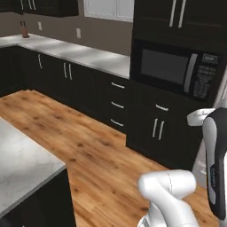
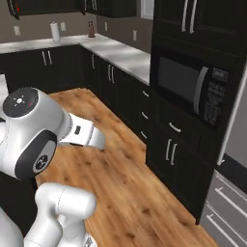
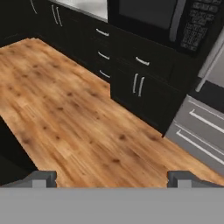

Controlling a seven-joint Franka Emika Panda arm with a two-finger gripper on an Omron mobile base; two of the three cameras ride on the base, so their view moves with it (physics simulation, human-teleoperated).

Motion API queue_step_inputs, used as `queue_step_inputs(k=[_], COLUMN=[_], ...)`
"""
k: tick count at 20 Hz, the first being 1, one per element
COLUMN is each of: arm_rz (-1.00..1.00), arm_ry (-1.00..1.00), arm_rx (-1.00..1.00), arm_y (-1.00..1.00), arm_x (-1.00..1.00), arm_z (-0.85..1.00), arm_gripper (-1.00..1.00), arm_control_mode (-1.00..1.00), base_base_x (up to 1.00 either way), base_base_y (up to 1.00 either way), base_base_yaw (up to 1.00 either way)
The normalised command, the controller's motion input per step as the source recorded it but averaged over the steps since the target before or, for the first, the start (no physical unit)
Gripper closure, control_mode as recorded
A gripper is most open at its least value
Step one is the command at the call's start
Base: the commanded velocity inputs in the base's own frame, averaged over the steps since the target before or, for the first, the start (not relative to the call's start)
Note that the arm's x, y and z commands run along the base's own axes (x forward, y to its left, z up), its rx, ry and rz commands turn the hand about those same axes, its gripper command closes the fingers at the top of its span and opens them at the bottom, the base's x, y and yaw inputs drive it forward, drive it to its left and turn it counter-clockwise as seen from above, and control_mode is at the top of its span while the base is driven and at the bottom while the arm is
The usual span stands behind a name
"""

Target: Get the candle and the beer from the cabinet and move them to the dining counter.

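The tool [image 3: 112, 178] is seen with jaws spread wide and nothing between them, at the bottom of the hand view above the wooden floor [image 3: 74, 127]. The cabinet [image 1: 177, 13] is found at the upper left of the right base view, its doors open, and the dining tabletop [image 1: 22, 164] at the lower left of the left base view.

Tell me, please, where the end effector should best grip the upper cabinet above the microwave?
Probably a long silver bar handle on the cabinet, from the front, with the open end effector straddling it sideways: the bar is vertical and slim.
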Motion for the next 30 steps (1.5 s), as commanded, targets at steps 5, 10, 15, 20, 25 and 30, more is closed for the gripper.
queue_step_inputs(k=[5, 10, 15, 20, 25, 30], arm_rz=[0.0, 0.0, 0.0, 0.0, 0.0, 0.0], arm_ry=[0.0, 0.0, 0.0, 0.0, 0.0, 0.0], arm_rx=[0.0, 0.0, 0.0, 0.0, 0.0, 0.0], arm_y=[0.0, 0.0, 0.0, 0.0, 0.0, 0.0], arm_x=[0.0, 0.0, 0.0, 0.0, 0.0, 0.0], arm_z=[0.0, 0.0, 0.0, 0.0, 0.0, 0.0], arm_gripper=[-1.0, -1.0, -1.0, -1.0, -1.0, -1.0], arm_control_mode=[1.0, 1.0, 1.0, 1.0, 1.0, 1.0], base_base_x=[0.77, 0.79, 0.76, 0.78, 0.79, 0.76], base_base_y=[-0.15, -0.16, -0.11, -0.15, -0.21, -0.2], base_base_yaw=[0.38, 0.32, 0.36, 0.24, 0.15, 0.19])
